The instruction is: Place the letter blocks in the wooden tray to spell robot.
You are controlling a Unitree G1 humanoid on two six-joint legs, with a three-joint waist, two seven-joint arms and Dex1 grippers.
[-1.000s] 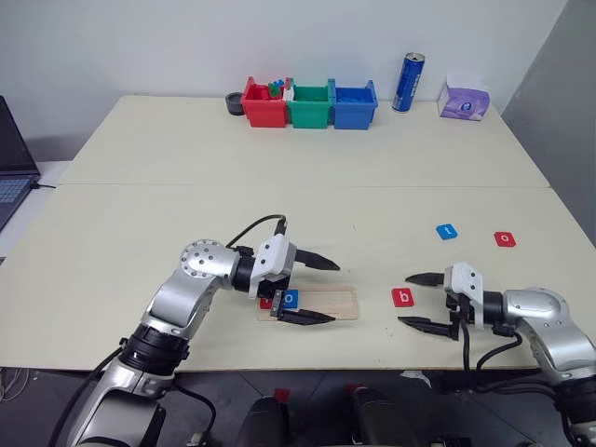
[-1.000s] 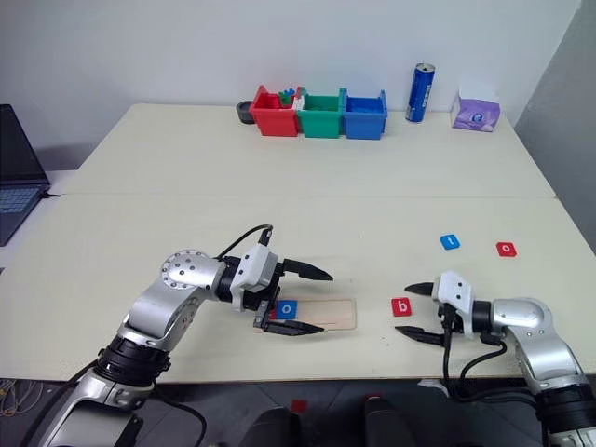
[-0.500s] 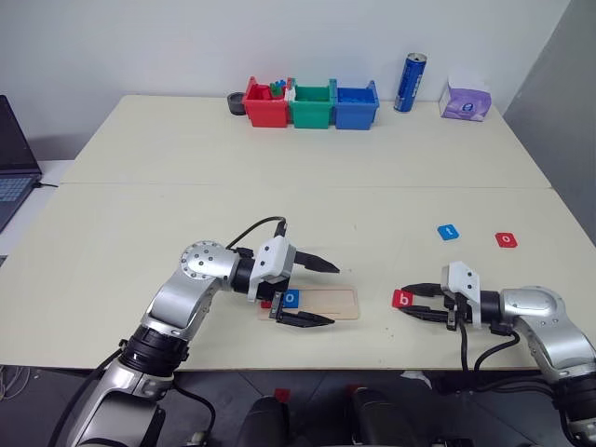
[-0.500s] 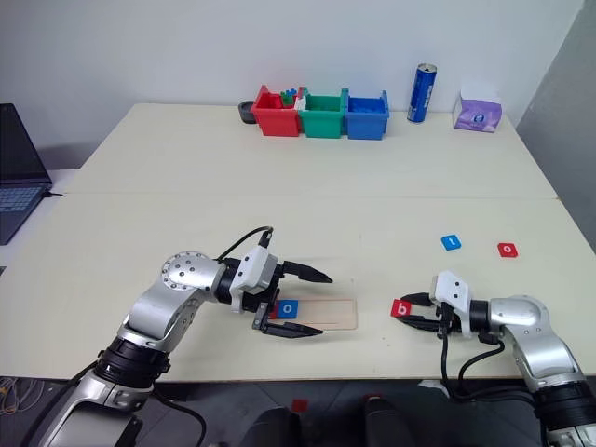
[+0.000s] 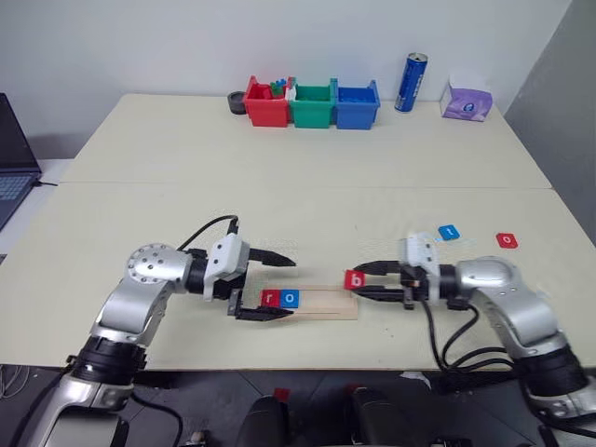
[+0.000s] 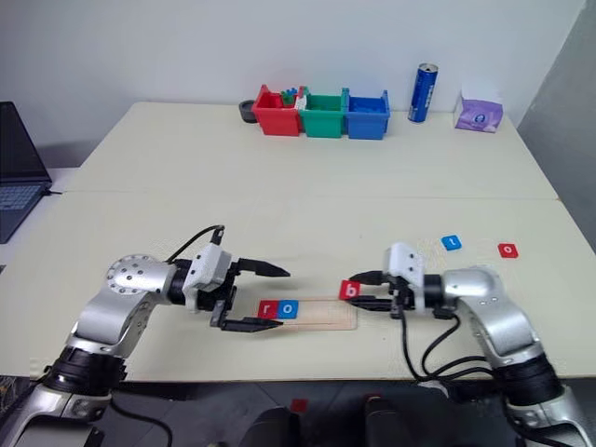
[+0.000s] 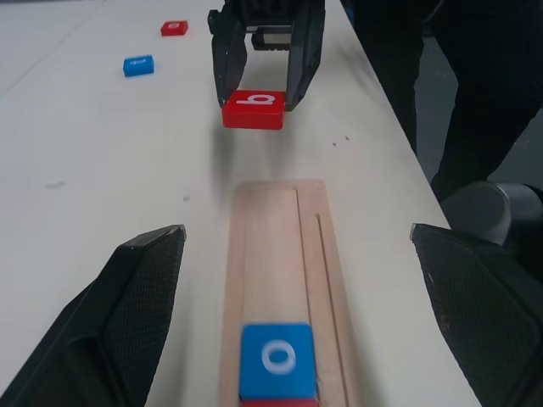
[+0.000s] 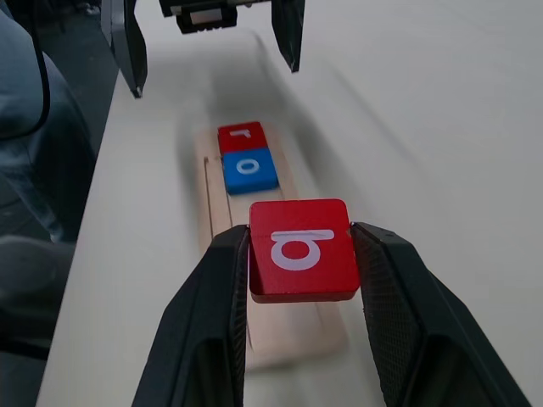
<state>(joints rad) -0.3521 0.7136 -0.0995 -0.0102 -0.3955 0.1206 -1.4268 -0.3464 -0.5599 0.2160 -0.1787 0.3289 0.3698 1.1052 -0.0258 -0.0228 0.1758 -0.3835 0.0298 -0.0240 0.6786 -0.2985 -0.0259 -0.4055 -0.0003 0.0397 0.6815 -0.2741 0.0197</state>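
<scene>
With our left gripper (image 5: 264, 289) spread wide at the left end of the wooden tray (image 5: 326, 304), where the red r (image 5: 270, 298) and blue o (image 5: 290, 298) already sit, our right gripper (image 5: 359, 280) pinches the red b (image 5: 354, 279) just above the tray's right end, and next we likely lower it beside the o.

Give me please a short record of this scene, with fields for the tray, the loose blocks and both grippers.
tray: wooden tray holds red r and blue o, side by side
right gripper: shut on red b, at the tray's free end
left gripper: open, holding nothing, at the tray's filled end
loose on table: blue t, red o
</scene>
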